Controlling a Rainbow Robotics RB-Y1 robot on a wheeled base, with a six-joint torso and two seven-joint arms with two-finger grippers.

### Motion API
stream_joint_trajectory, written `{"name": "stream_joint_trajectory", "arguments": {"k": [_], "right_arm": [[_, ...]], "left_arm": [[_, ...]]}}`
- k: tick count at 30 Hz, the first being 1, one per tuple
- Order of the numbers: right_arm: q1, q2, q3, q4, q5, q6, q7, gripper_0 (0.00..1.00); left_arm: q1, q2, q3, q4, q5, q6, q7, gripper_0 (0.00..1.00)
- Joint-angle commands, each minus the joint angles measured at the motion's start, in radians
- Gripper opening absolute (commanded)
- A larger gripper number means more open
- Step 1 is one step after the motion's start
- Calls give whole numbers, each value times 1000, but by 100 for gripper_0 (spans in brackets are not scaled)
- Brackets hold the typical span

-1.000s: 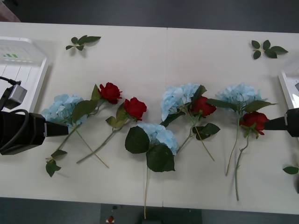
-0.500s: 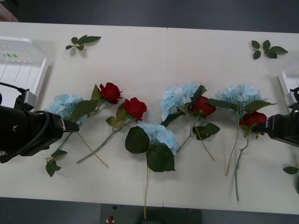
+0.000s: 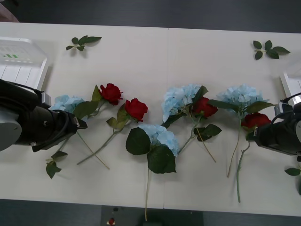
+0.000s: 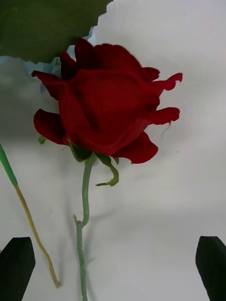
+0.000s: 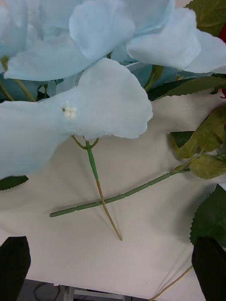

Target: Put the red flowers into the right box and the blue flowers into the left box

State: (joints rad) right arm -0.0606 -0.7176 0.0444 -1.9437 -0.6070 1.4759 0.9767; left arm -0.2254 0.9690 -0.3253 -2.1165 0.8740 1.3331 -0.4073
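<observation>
On the white bench point(image 3: 141, 56) lie four red flowers point(image 3: 111, 92) and four blue flowers point(image 3: 161, 135), spread in a loose row from left to right; the roses are small, tight, deep-red blooms on thin green stems with dark serrated leaves; the blue ones are pale, fluffy, papery clusters, larger than the roses, on long thin stems with broad dark leaves. Two loose leaf sprigs point(image 3: 83, 42) rest near the far edge, one toward each side. The left box point(image 3: 21, 66), a white ribbed plastic basket with a raised rim, sits at the far left; a corner of the right box point(image 3: 290, 84), white with a thin grey rim, shows at the far right. The left gripper point(image 5: 113, 268) hangs over the leftmost blue cluster point(image 5: 75, 94); its black fingers point(image 5: 14, 265) are spread wide, with soft broad petals above them and two crossing stems on the bench between them, touching neither. The right gripper point(image 4: 113, 268) hangs over the rightmost rose point(image 4: 106, 101); its fingers point(image 4: 212, 263) are likewise wide apart, the thin green stem running down between them nearer one side, untouched; a yellowish stem tip lies beside it.
</observation>
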Motion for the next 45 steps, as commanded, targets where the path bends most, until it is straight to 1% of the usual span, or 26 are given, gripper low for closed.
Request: {"name": "stream_joint_trajectory", "arguments": {"k": [1, 7, 16, 28, 34, 43, 45], "right_arm": [[-24, -20, 8, 3, 30, -22, -49, 100], [-33, 4, 8, 69, 26, -82, -29, 100], [-53, 44, 14, 120, 52, -105, -4, 100], [-48, 99, 18, 150, 90, -106, 11, 100], [-39, 119, 17, 152, 113, -106, 14, 100], [-2, 130, 18, 154, 118, -144, 13, 100], [7, 132, 17, 154, 118, -158, 14, 100]], "left_arm": [[-45, -6, -4, 47, -18, 2, 25, 100], [-106, -36, -64, 131, -66, -8, 28, 100], [-167, -65, -144, 234, -104, -34, 28, 100], [-239, -110, -242, 397, -173, -143, 27, 100], [-242, -122, -247, 426, -184, -160, 21, 100], [-241, -121, -297, 426, -234, -184, 24, 100], [-242, -121, -301, 428, -237, -183, 24, 79]]}}
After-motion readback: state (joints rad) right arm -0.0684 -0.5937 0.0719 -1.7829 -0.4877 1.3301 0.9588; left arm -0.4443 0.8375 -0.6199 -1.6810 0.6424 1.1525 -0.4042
